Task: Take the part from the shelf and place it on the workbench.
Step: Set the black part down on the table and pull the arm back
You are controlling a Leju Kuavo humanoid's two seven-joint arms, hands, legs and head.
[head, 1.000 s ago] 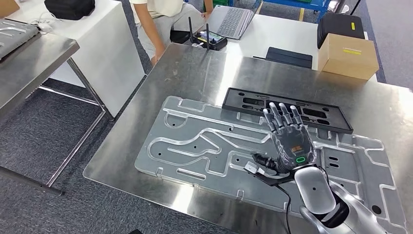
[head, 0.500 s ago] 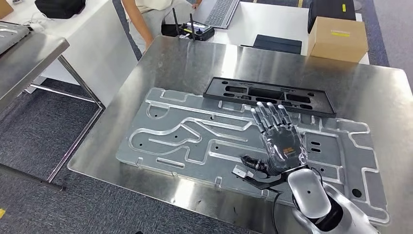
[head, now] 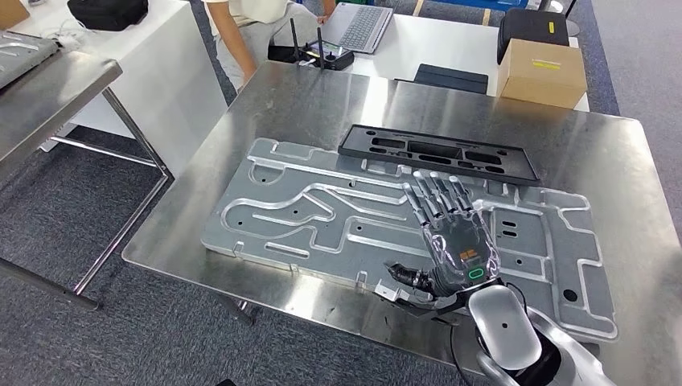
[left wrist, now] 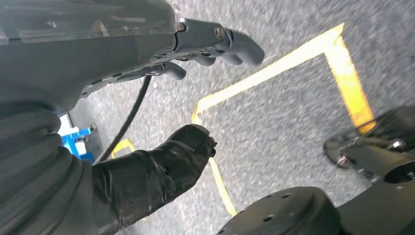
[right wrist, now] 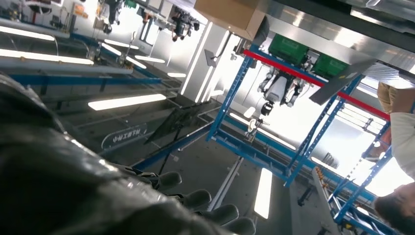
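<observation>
1. You have the part, a black frame (head: 438, 153), lying flat on the workbench (head: 322, 104), just past the tips of the right hand's fingers (head: 434, 197) and not touching them. Its long axis runs crosswise to the direction the fingers point.
2. Between fingers and frame lies the far edge of a big grey metal plate (head: 322, 221); the right hand (head: 450, 237) hovers over or rests on that plate, contact cannot be told.
3. Right hand: fingers stretched flat and slightly spread, back of hand up, holding nothing.
4. Left hand (left wrist: 195, 98): hangs over grey floor with yellow tape (left wrist: 274, 78), fingers loosely curled, thumb apart, nothing held. The right hand is the nearer to the frame.
5. Judgement: with the frame already on the bench, your placing looks done; the next move is likely pulling the right hand away from it.
</observation>
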